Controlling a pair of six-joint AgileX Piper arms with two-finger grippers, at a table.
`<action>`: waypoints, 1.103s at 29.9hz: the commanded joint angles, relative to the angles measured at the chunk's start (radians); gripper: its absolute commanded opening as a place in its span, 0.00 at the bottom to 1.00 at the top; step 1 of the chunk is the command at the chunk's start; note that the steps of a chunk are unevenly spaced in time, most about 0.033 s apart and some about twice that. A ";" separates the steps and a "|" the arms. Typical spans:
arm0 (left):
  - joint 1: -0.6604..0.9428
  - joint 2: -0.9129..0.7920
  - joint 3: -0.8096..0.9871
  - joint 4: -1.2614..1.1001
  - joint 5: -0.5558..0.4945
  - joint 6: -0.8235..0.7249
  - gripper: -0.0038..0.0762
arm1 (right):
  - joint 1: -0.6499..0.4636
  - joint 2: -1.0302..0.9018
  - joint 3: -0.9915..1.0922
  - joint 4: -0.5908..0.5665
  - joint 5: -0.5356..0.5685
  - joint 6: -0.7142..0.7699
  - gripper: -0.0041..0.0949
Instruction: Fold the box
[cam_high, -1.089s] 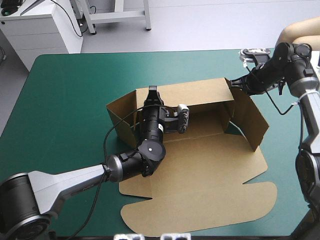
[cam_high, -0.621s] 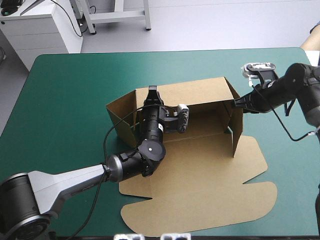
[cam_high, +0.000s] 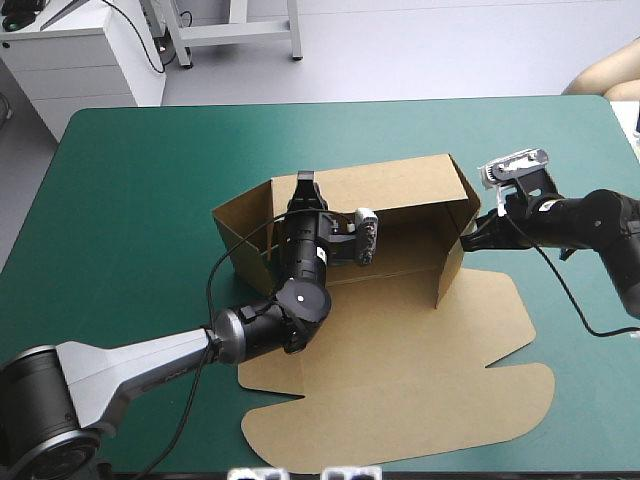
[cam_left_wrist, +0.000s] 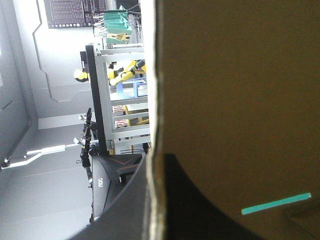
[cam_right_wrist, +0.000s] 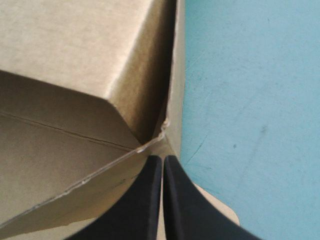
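The brown box (cam_high: 400, 330) sits mid-frame in the high view on the teal-green worktop (cam_high: 130, 200). Its back and left walls are raised, its right wall is angled inward, and its lid lies flat toward the lower edge of the frame. The left end effector (cam_high: 305, 186), just left of centre, is clenched on the back wall's top edge, with the board between its black fingers (cam_left_wrist: 210, 200). The right end effector (cam_high: 470, 236), at centre right, is pinched to a point and grasps nothing. Its tips are at the right wall's outer corner.
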 joint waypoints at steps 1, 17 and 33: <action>-0.004 -0.052 -0.025 0.050 0.036 -0.010 0.04 | -0.006 -0.007 -0.026 0.043 -0.014 -0.099 0.19; -0.004 -0.052 -0.025 0.050 0.036 -0.010 0.04 | -0.002 0.083 -0.023 0.165 0.021 -0.374 0.72; -0.004 -0.052 -0.025 0.050 0.035 -0.010 0.04 | 0.022 0.032 0.241 0.609 -0.234 -0.619 0.72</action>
